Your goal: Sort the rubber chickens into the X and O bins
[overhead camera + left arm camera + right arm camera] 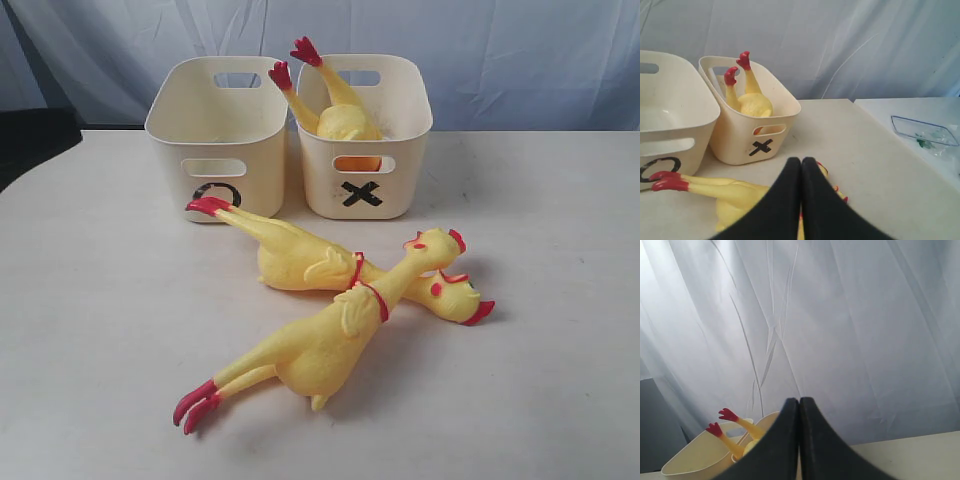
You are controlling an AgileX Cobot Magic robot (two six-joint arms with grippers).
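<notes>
Two cream bins stand side by side at the back of the table: the O bin on the left, the X bin on the right. One rubber chicken stands head-down in the X bin, red feet up. Two more lie crossed on the table in front: one with feet by the O bin, the other over it, head toward the right. In the left wrist view my left gripper is shut and empty, in front of the X bin. My right gripper is shut, with nothing in it. Only my left gripper shows in the exterior view.
A pale curtain hangs behind the table. A clear plastic tray lies on a separate surface off to the side in the left wrist view. The O bin's inside holds nothing visible.
</notes>
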